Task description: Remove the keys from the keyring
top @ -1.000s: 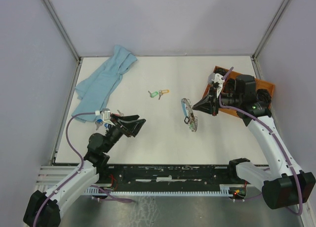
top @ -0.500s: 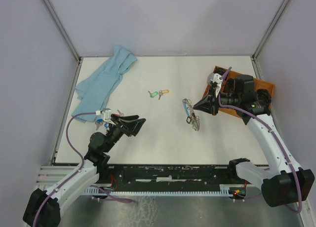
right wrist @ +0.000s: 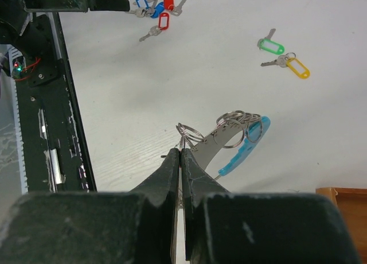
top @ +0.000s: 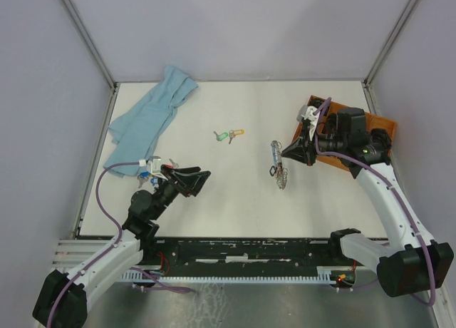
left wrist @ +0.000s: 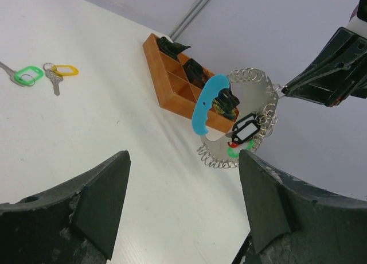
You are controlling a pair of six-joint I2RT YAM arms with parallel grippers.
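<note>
The keyring (top: 278, 165) is a metal loop strung with small silver rings, one curved stretch light blue (left wrist: 207, 104), with black, red and green tags (left wrist: 243, 135) on it. My right gripper (top: 283, 155) is shut on the loop's rings (right wrist: 189, 132) and holds it up on edge near the table's middle right. My left gripper (top: 194, 180) hovers open and empty at the near left, aimed at the keyring (left wrist: 236, 117). Two loose keys with green (top: 221, 136) and yellow (top: 237, 133) tags lie mid-table. Red- and blue-tagged keys (right wrist: 156, 4) lie beside the left arm.
A light blue cloth (top: 151, 114) is crumpled at the far left. An orange wooden tray (top: 383, 125) with compartments holding dark items sits at the right, under the right arm. Grey walls close in the white table (top: 214, 200).
The right gripper has drawn the keyring slightly right and tipped it up on edge. The left arm has hardly moved.
</note>
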